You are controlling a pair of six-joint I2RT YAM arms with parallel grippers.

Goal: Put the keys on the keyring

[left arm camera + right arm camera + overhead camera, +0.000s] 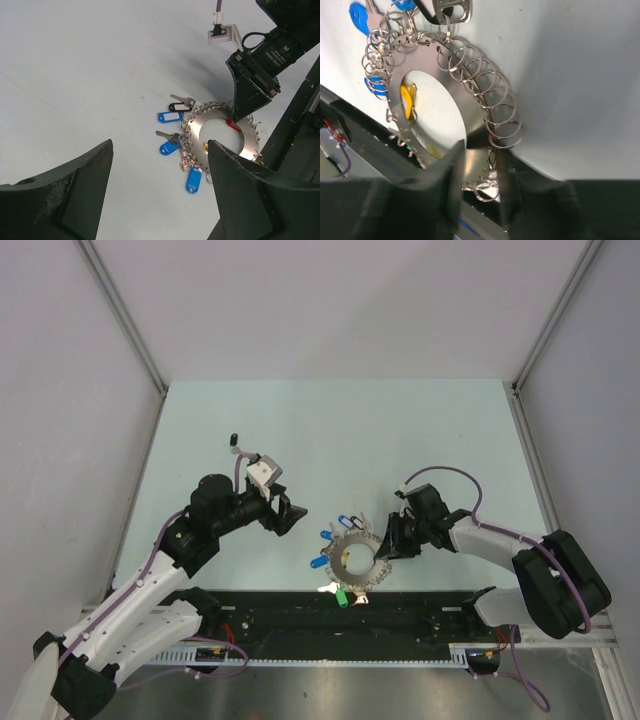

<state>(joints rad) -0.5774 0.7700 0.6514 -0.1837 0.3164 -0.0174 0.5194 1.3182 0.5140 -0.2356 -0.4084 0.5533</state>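
On a pale green desk (pixel 330 430) walled in white, your right fingers (pixel 451 185) straddle the right rim of the keyring (pixel 210 119), seemingly to steady it; whether they clamp it cannot be told. Your left fingers (pixel 60 200) hang released and empty to its left. The ring lies flat, hole up, with no long axis, its keys (pixel 169 148) fanning outward.
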